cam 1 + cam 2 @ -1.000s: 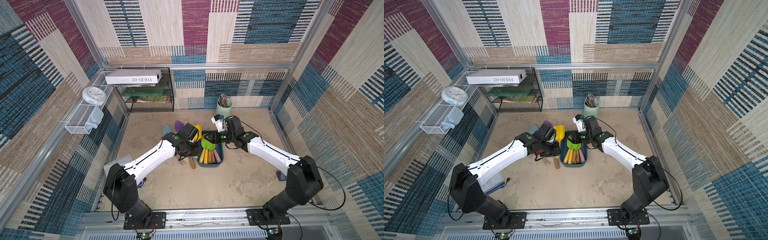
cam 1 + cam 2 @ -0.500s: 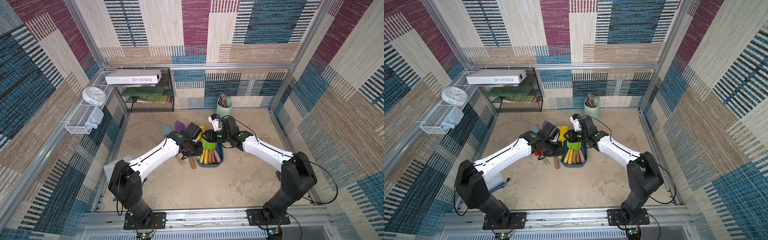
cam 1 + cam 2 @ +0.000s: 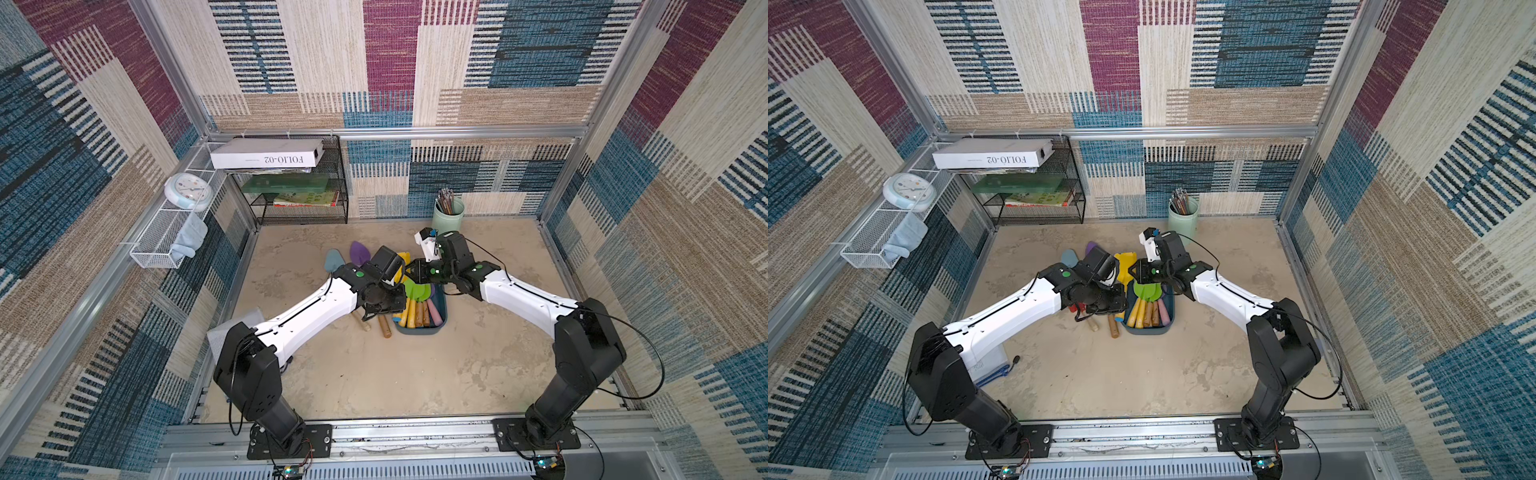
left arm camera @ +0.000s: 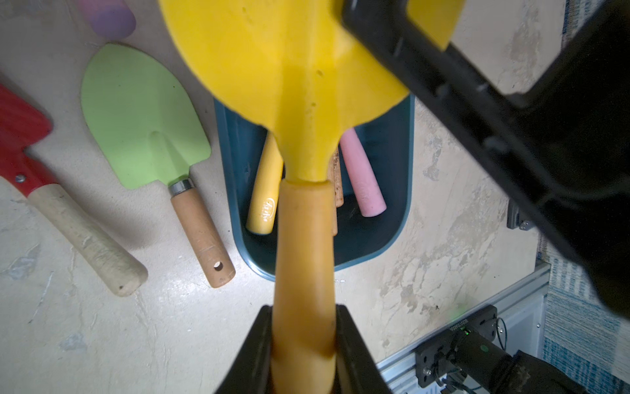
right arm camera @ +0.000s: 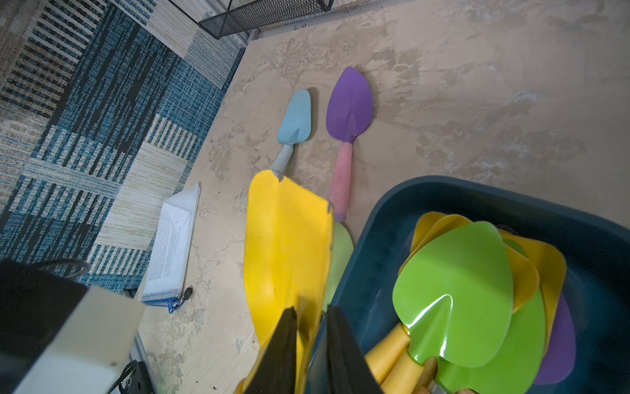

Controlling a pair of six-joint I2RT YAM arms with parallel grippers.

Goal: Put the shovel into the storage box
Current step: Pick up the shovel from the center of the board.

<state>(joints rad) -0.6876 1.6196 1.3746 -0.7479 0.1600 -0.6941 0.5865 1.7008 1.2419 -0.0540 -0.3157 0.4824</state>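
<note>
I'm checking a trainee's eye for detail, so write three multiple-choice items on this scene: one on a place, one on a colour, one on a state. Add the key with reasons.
1. Where does the light-blue shovel lie?
A) on the table
B) in the white wire basket
C) in the mint cup

2. What colour is the topmost blade in the storage box?
A) red
B) bright green
C) white

3. How is the left tool?
A) open and empty
B) shut on the handle of the yellow shovel
C) shut on a red shovel

Key:
1 A: it lies flat on the table beside the purple shovel.
2 B: the green blade lies over the others there.
3 B: both fingers press the yellow-orange handle.
</note>
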